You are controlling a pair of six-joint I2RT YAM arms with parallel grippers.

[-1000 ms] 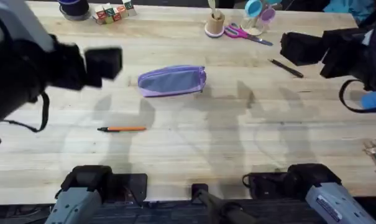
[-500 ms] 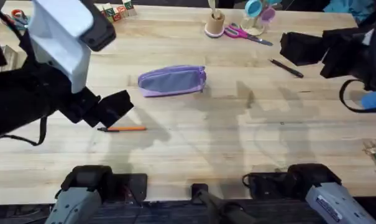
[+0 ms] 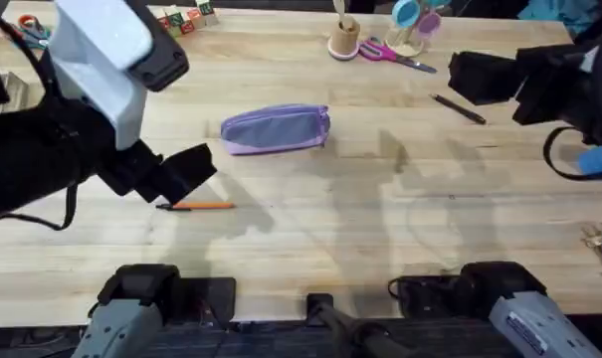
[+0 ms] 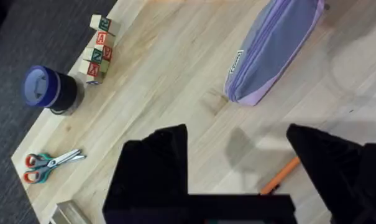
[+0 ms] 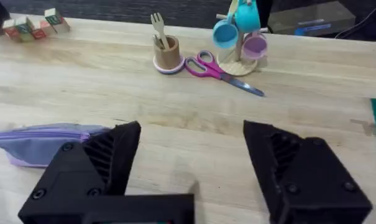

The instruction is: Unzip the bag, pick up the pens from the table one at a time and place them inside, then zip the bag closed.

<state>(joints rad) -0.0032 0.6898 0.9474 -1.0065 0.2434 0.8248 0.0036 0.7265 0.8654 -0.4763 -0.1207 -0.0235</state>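
While we look down from overhead, the scene reads like this:

Bag: we see the lavender bag (image 3: 276,129) lying flat near the middle of the tabletop (image 3: 380,229), its zip shut along the top; the left wrist view also shows it (image 4: 275,46).
Orange pen: the orange pen (image 3: 196,206) lies at about 7 o'clock from the bag, well apart from it; its orange end also peeks out between the fingers in the left wrist view (image 4: 279,175).
Black pen: the black pen (image 3: 458,108) lies at about 3 o'clock from the bag, far off toward the right side.
Left pincer: the left pincer (image 3: 186,171) hangs high above the orange pen's dark-tipped end, at about 8 o'clock from the bag; we see its fingers spread apart with nothing between them (image 4: 237,162).
Right pincer: the right pincer (image 3: 480,78) hangs high above the table, at about 2 o'clock from the bag; its fingers stand wide apart and hold nothing (image 5: 191,168).
Other things: pink-handled scissors (image 3: 390,54) and a small wooden cup (image 3: 344,40) rest at about 1 o'clock from the bag near the far edge; letter blocks (image 3: 181,19) sit at about 11 o'clock.
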